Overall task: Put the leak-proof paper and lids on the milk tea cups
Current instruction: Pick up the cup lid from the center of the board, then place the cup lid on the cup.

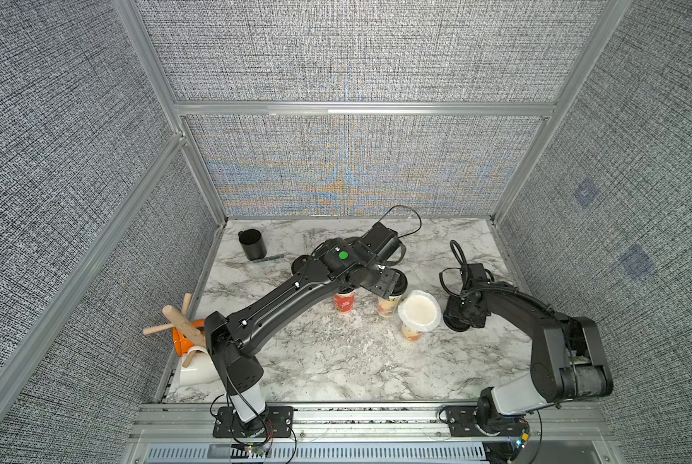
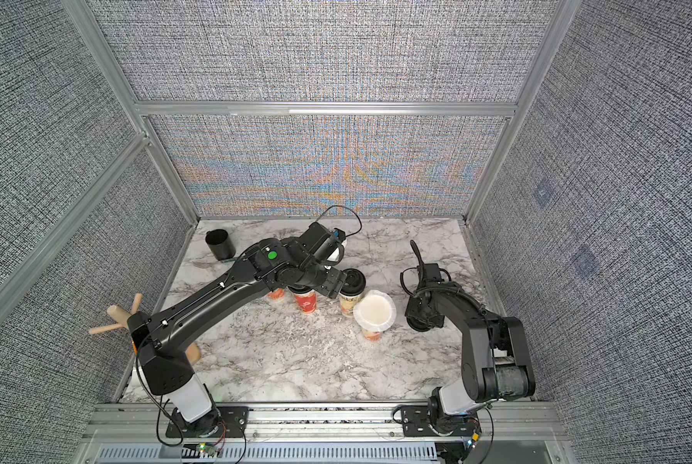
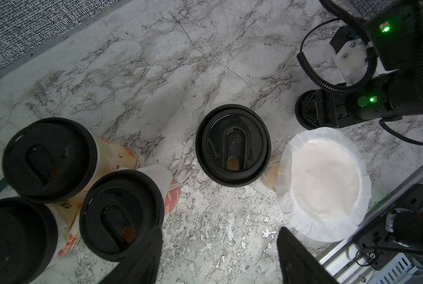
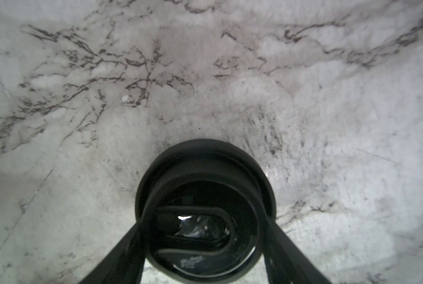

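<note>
Left wrist view shows the leak-proof paper lying flat over the mouth of one upright milk tea cup, its crinkled edge hanging past the rim all round. The right claw is the nearer one: the papered cup stands just beside it, on the side toward the left arm. That claw is down at the counter with a loose black lid between its fingers, one at each side of the rim; whether they press it or merely flank it, I cannot tell. The left claw hovers above the cups, spread wide and empty, the papered cup off past one finger. The four other cups wear black lids. The next move looks like a short lift and sideways carry of the lid onto the paper, which could shift if nudged
</note>
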You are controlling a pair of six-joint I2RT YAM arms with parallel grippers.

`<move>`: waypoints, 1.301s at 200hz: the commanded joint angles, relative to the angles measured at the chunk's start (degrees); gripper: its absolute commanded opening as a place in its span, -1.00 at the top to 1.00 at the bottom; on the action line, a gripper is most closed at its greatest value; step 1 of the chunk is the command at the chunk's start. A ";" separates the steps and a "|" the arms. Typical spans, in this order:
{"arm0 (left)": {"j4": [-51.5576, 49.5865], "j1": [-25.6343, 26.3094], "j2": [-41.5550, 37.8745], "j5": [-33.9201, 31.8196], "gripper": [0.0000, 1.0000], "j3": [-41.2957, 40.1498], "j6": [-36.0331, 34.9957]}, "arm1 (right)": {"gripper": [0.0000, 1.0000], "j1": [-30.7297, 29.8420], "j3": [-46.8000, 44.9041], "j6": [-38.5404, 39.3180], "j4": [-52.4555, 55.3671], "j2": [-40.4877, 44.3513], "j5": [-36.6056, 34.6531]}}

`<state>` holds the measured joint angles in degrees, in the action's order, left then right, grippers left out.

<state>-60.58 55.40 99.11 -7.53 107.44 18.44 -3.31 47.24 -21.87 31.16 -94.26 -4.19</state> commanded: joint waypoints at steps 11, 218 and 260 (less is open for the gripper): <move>0.46 -0.12 -0.52 -0.26 -0.51 -0.37 -0.15 | -0.37 -0.11 2.28 0.75 3.24 4.77 -0.44; 2.30 -1.87 -4.00 0.69 -0.53 -5.18 0.27 | -0.34 -35.93 34.14 -0.90 37.79 12.46 -2.66; 2.39 -2.30 -5.36 0.51 -0.53 -6.51 0.36 | -0.34 -35.90 34.01 0.05 36.61 9.40 -2.78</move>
<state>-58.70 53.36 94.59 -6.92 101.51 18.68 -39.20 81.34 -22.31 69.47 -83.59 -6.81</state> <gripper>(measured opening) 0.763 0.690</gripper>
